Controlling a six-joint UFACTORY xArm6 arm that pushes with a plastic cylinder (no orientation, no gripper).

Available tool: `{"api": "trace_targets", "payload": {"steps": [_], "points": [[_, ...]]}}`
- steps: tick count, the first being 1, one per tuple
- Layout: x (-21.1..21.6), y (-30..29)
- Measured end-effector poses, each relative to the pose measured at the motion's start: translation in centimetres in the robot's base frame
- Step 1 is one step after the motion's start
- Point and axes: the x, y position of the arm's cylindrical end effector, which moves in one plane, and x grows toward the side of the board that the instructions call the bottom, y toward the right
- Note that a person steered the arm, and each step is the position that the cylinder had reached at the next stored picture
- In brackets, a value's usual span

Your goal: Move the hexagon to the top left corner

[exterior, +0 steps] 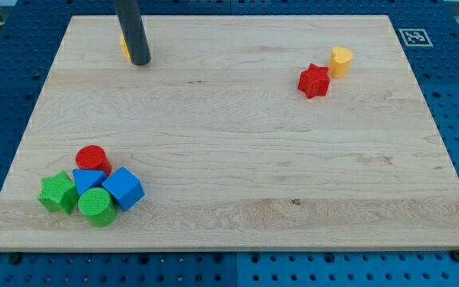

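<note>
A yellow block [123,46], its shape hidden, is seen touching the tool's tip [140,62] in the counter's [229,183] upper left, holding nothing, so the task is judged nearly done.

Layout on the desk [237,151]:

Upper left corner – my tip [140,62] stands just right of the orange-yellow block [123,48], touching or nearly so.

Upper right – the yellow block [340,60] sits behind and right of the red star [314,80], close against it.

Lower left – one tight cluster. The red cylinder [92,158] is rearmost and the blue block [87,181] lies before it. The green star [57,194] is leftmost, the blue cube [123,188] rightmost and the green cylinder [97,206] foremost.
</note>
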Motion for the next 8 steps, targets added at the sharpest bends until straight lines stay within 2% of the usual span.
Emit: {"api": "trace_targets", "payload": {"steps": [2, 4, 8], "points": [[-3.7, -0.9], [-4.4, -5.6], [-5.1, -5.8]]}}
